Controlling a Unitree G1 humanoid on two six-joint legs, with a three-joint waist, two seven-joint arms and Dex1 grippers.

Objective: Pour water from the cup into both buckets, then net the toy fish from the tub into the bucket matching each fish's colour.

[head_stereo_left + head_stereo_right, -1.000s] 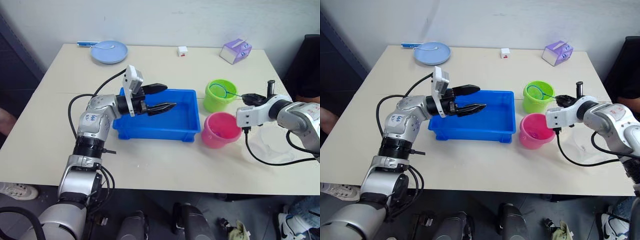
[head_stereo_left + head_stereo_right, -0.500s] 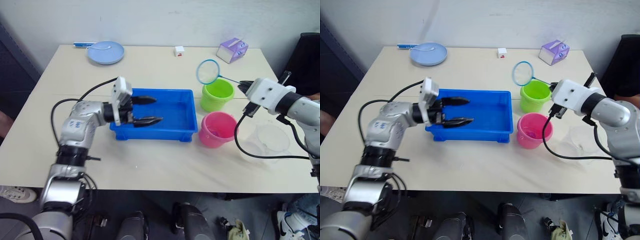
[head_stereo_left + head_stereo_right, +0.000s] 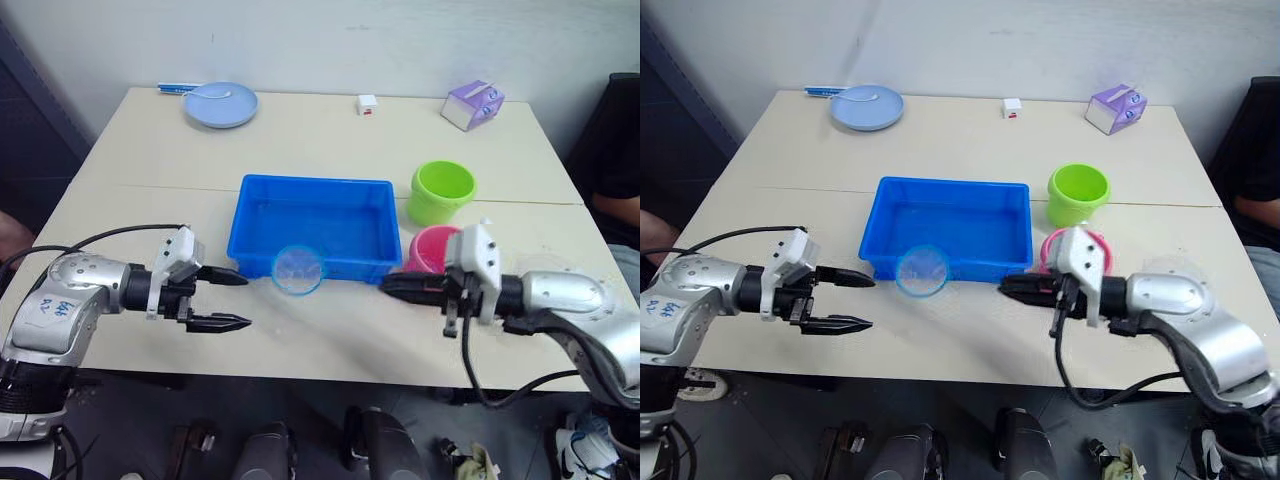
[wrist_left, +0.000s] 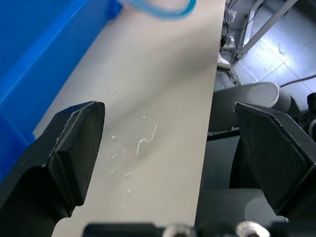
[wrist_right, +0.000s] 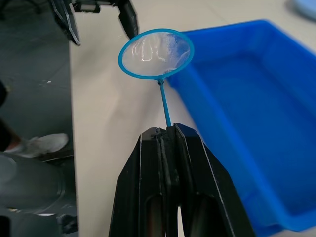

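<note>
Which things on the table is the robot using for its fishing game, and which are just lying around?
For the game:
blue tub
green bucket
pink bucket
little blue net, gripped in the right hand
open left hand

Just lying about:
pale blue plate
purple box
small white block

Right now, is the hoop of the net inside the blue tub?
No, the net's hoop held by the right gripper hangs over the bare table outside the near wall of the tub.
</note>
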